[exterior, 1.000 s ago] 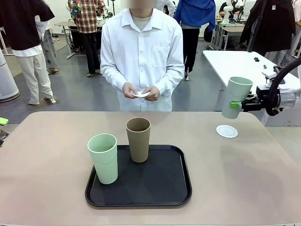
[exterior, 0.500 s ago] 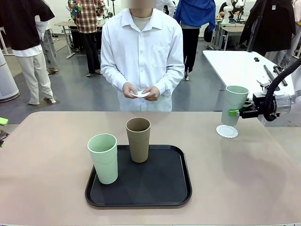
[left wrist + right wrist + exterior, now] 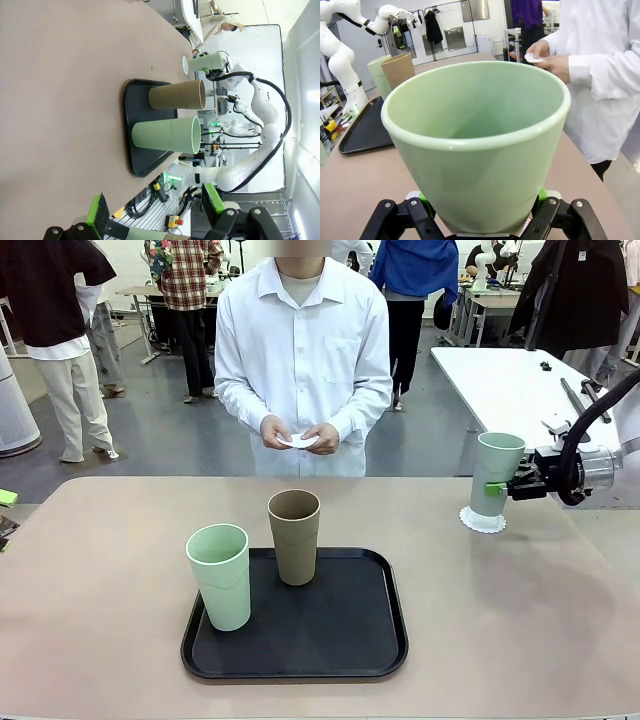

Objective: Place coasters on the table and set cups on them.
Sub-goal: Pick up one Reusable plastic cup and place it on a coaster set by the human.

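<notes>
Lowered my right gripper [image 3: 496, 487]; green cup [image 3: 497, 462] clamped, now seemingly seated on coaster [image 3: 482, 523]. Release next; left gripper [image 3: 155, 207] wide, idle.

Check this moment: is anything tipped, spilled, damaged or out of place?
Nothing stands out. The right gripper holds a green cup upright over the coaster; the other green cup and brown cup stand upright on the tray.

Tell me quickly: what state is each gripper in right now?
Left gripper: open, empty.
Right gripper: shut on a mint cup.
</notes>
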Robot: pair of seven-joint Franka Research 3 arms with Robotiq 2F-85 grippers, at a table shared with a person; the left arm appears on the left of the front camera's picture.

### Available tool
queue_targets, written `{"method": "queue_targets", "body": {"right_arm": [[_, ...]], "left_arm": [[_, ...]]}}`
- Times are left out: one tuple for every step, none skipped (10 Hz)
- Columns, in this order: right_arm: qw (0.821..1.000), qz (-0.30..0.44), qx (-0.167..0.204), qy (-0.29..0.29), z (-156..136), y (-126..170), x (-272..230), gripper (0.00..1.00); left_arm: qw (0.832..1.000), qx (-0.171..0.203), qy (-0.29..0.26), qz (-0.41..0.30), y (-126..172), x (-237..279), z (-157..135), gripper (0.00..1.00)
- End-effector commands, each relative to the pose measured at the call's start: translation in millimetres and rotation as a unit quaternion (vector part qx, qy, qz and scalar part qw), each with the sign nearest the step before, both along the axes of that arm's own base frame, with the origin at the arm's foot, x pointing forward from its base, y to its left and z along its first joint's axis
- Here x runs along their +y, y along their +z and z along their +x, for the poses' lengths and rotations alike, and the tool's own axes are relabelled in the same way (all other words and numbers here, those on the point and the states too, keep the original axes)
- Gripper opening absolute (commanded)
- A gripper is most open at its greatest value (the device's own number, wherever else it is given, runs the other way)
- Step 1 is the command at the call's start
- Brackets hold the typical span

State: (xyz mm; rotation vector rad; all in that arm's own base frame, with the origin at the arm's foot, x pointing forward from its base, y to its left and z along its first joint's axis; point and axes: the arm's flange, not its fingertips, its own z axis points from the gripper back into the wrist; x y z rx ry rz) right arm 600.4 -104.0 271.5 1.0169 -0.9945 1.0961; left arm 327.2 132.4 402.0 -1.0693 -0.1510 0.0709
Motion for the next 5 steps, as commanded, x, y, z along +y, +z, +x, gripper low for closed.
{"method": "queue_targets", "body": {"right_arm": [[1.0,-0.007,-0.013,0.005,9.4,-2.3,-2.8,0.84],[1.0,-0.005,-0.012,0.007,10.5,-4.3,-3.0,0.84],[1.0,-0.005,-0.012,0.008,12.1,-6.7,-2.8,0.84],[1.0,-0.004,-0.01,0.011,13.7,-9.1,-1.9,0.84],[1.0,-0.003,-0.007,0.014,14.7,-11.6,-0.7,0.84]], "left_arm": [[1.0,-0.002,0.004,-0.006,1.0,0.8,-0.1,1.0],[1.0,-0.002,0.004,-0.006,1.0,0.8,-0.1,1.0],[1.0,-0.002,0.004,-0.006,1.0,0.8,-0.1,1.0],[1.0,-0.002,0.004,-0.006,1.0,0.8,-0.1,1.0],[1.0,-0.002,0.004,-0.006,1.0,0.8,-0.1,1.0]]}}
